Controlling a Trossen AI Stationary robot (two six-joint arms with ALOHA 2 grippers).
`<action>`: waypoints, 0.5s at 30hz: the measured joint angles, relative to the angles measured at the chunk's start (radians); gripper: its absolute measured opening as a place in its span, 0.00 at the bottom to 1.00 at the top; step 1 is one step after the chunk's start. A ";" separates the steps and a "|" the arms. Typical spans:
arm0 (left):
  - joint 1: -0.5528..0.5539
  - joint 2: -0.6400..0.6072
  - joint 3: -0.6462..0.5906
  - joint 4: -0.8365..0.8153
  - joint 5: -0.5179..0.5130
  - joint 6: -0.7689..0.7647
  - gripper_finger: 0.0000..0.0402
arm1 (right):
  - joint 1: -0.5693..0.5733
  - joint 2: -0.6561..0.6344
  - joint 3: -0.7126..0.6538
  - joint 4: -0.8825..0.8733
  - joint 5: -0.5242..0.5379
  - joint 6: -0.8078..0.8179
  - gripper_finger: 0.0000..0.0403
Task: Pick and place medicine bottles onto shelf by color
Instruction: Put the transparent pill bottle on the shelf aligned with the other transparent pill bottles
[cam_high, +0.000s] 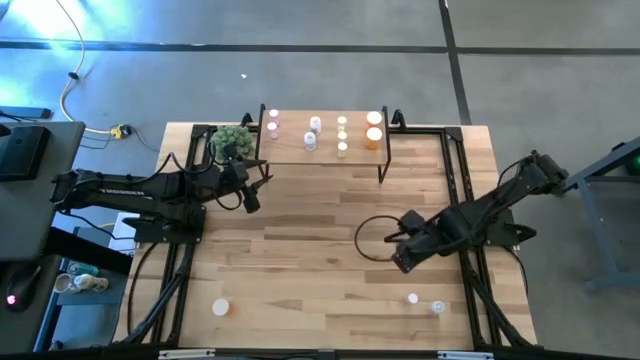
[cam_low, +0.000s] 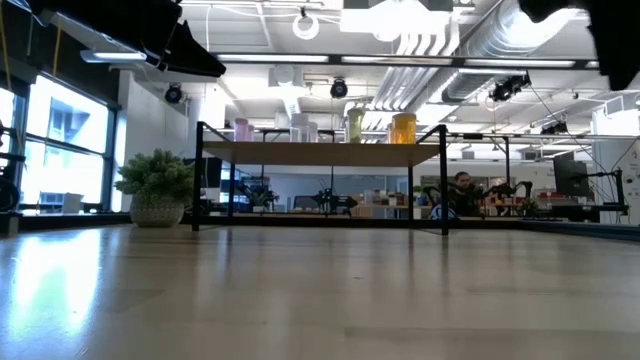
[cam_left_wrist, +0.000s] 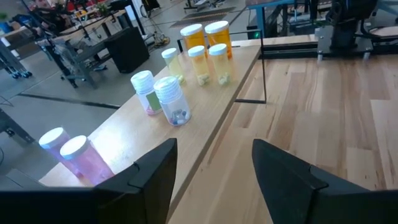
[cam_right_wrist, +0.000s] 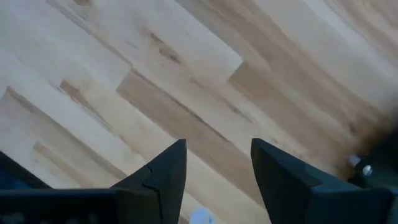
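Left gripper (cam_left_wrist: 211, 168), jaws apart and empty, sits just off the low wood-topped black-legged shelf (cam_high: 325, 150); probably between placements. Right gripper (cam_right_wrist: 217, 162), jaws apart, should fetch the small white-capped bottles (cam_high: 412, 298) well away from the shelf.

This is a robotics lab set in an open, industrial office floor. Overhead run bare silver ducts (cam_low: 450, 40) and pipes. Under the butcher-block table (cam_high: 320, 250) lies grey concrete floor (cam_high: 300, 70) with dark tape lines and a white cable (cam_high: 70, 90) trailing off at ten o'clock. Beyond the table, at about one o'clock, a person (cam_low: 462, 190) sits among benches crowded with more arm rigs. Tall windows (cam_low: 60, 140) stand at nine o'clock.
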 joint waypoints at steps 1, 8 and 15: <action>0.000 0.000 0.000 0.000 0.000 0.000 0.49 | 0.015 0.000 0.000 -0.003 -0.001 0.019 0.43; 0.000 0.000 0.000 0.000 0.000 0.002 0.49 | 0.153 0.001 0.000 -0.032 -0.004 0.188 0.50; 0.000 0.000 0.000 0.001 0.000 0.000 0.49 | 0.309 0.010 0.000 -0.013 -0.005 0.435 0.52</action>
